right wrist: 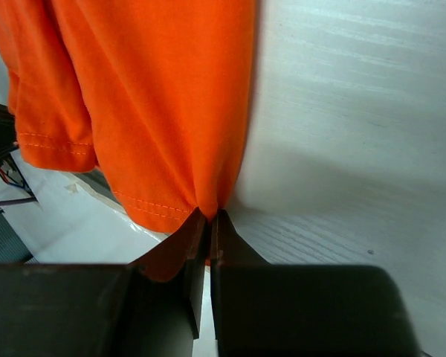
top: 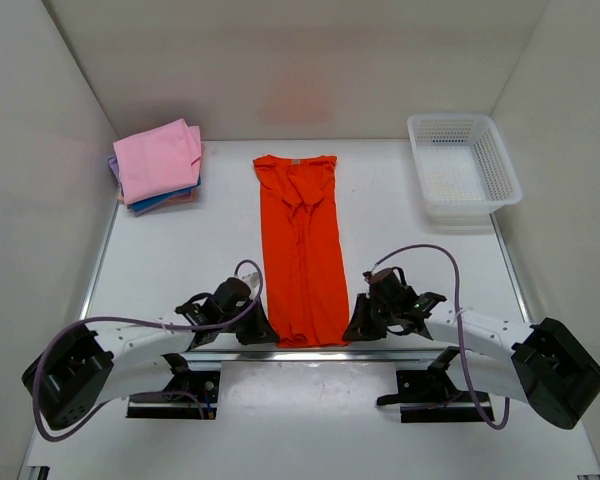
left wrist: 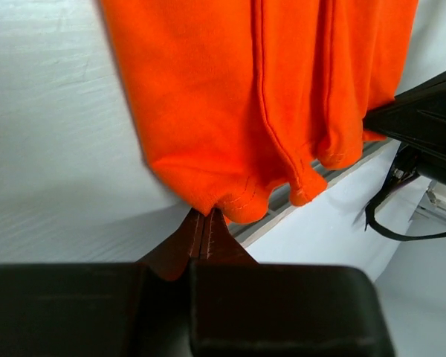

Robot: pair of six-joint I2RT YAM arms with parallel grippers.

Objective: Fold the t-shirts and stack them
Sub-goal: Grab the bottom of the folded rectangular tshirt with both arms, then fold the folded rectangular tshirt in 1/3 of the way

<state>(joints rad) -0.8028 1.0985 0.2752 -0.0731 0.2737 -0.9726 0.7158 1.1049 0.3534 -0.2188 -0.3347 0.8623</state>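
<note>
Closest to me, the two arms reach in from their bases at the near edge of the bench (top: 170, 260), each trailing a loop of purple cable. The left claw (left wrist: 206, 223) sits at the near left corner of the orange t-shirt (top: 300, 250), its fingers pressed together with the stitched hem caught between the tips. The right claw (right wrist: 208, 223) mirrors it at the near right corner, its fingers drawn in to a bare slit and nipping the hem there too. From the wrist cameras the hem looks slightly bunched where each claw grips it, and it sits right by the metal rail that runs along the near side of the bench.

From there the orange t-shirt stretches away across the middle of the bench as a long, narrow strip, its sides folded inward and its creases running lengthwise. Its collar is at the far end.

Further back, in the far left corner, is a stack of folded squares: a pink t-shirt (top: 158, 160) on top, a blue t-shirt (top: 152, 204) peeking out beneath it on the near side, and a sliver of a purple t-shirt (top: 113, 166) at the left edge. The stack is well apart from the orange one. In the far right corner stands a white mesh basket (top: 500, 160), also well clear of the cloth.
</note>
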